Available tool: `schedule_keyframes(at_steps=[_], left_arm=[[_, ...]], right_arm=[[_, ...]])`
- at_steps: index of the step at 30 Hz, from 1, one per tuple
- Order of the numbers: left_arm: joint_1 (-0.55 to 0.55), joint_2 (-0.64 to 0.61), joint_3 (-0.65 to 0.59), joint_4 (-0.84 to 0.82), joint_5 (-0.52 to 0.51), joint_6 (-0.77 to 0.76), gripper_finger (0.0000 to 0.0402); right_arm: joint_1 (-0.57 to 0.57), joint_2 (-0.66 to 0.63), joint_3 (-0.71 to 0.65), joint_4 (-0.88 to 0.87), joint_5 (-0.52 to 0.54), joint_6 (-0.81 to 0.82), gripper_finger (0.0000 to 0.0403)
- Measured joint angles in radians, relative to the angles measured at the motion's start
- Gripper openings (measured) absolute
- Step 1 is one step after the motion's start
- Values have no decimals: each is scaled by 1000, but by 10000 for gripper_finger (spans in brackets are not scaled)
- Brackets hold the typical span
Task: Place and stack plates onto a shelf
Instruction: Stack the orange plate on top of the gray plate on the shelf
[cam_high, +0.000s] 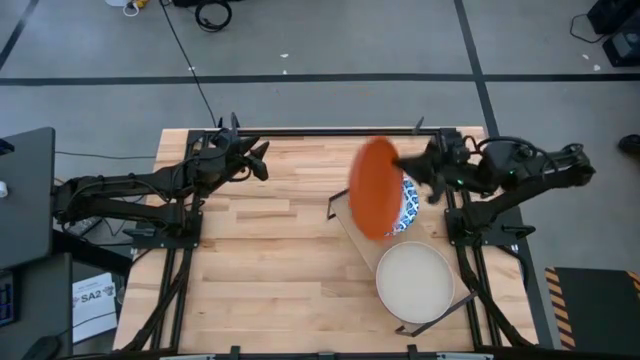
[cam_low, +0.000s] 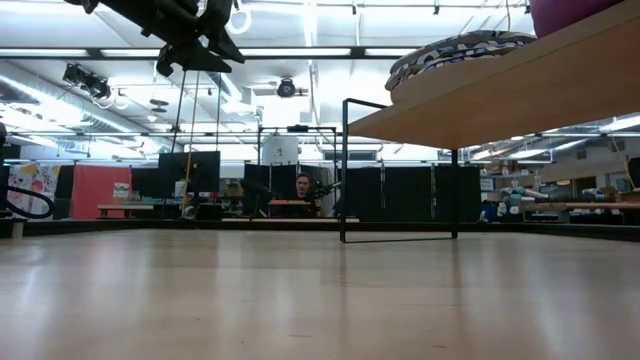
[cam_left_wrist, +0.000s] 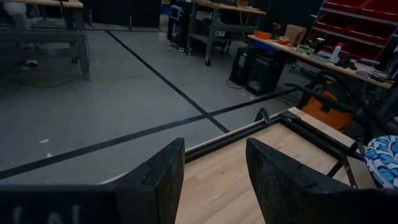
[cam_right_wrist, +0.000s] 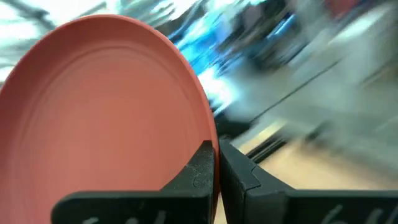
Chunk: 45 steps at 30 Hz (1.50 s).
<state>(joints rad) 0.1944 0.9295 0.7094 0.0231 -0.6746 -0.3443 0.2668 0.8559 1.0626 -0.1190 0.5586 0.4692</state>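
From above, I see my right gripper (cam_high: 412, 172) clamped on the rim of the orange-red plate (cam_high: 376, 187), which I am carrying tilted up on edge above the far end of the shelf (cam_high: 345, 212). The plate hangs to the left of the gripper, its broad face turned toward the table's centre. Under and just right of it lies a blue-and-white plate (cam_high: 409, 203), partly covered. A pale plate (cam_high: 414, 278) sits at the shelf's near end. My left gripper (cam_high: 256, 160) waits well apart, over the far left of the tabletop (cam_high: 270, 270); the right arm is plainly the nearer.

From table height, the shelf board (cam_low: 500, 85) stands on thin black legs at the right, with a stack of blue-and-white plates (cam_low: 450, 52) on it and the orange-red plate's edge (cam_low: 565, 14), looking purple, at the corner. The rest of the orange-red plate does not show here.

In the left wrist view, the left fingers (cam_left_wrist: 155, 180) stand apart on nothing.

In the right wrist view, the right fingers (cam_right_wrist: 200, 168) pinch the orange-red plate's (cam_right_wrist: 99, 106) rim. I judge it must tip flat, then come down onto the pale plate.
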Motion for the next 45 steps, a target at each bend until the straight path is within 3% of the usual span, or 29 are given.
schedule_keyframes(at_steps=[4,6,19,26,40,45], left_arm=[[0,0,0,0,0,0,178],[0,0,0,0,0,0,178],[0,0,0,0,0,0,178],[0,0,0,-1,0,0,178],[0,0,0,-2,0,0,178],[0,0,0,-6,0,0,178]], right_arm=[[44,-23,0,-133,-287,252,13],[73,-18,0,-193,-377,328,13],[205,95,0,-569,-600,581,13],[245,98,0,-680,-599,582,14],[317,143,0,-866,-436,474,14],[317,144,0,-924,-425,473,14]])
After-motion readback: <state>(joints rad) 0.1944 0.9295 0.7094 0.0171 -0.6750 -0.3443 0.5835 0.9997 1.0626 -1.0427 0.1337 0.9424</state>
